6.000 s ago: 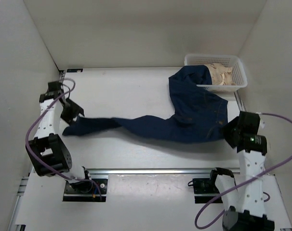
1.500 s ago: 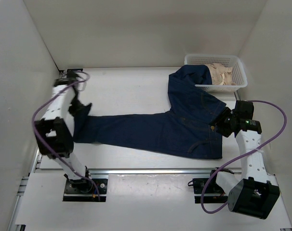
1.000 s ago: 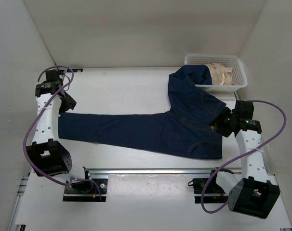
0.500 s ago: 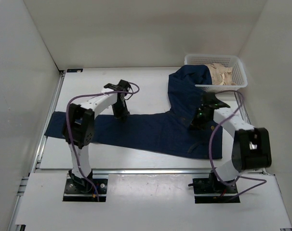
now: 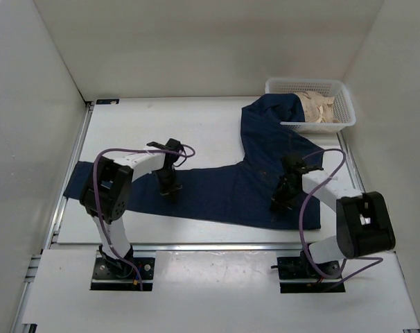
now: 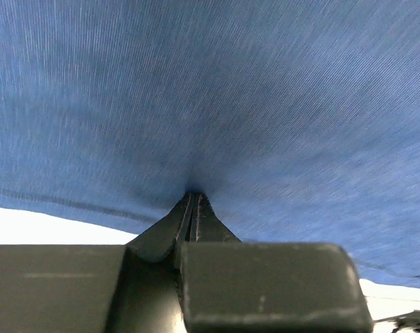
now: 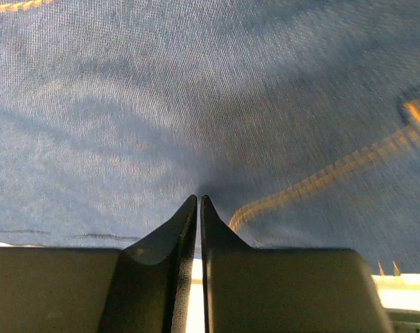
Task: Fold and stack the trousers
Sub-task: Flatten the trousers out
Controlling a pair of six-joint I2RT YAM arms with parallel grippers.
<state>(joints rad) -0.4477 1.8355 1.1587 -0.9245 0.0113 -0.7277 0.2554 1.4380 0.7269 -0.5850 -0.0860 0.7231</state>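
Note:
The dark navy trousers lie spread on the table, one leg stretched to the left and the other running up into the basket. My left gripper stands on the left leg, near its front edge. In the left wrist view its jaws are shut, and the denim puckers at their tips. My right gripper stands on the waist part, near the front edge. In the right wrist view its jaws are shut and empty, their tips on the denim beside tan stitching.
A white basket holding cream cloth sits at the back right, with one trouser leg draped over its rim. White walls close in the left, back and right. A metal rail runs along the table's front.
Both arms swung in from the trousers' ends to the middle, then shifted toward the front edge. Both grippers closed and came down onto the denim.

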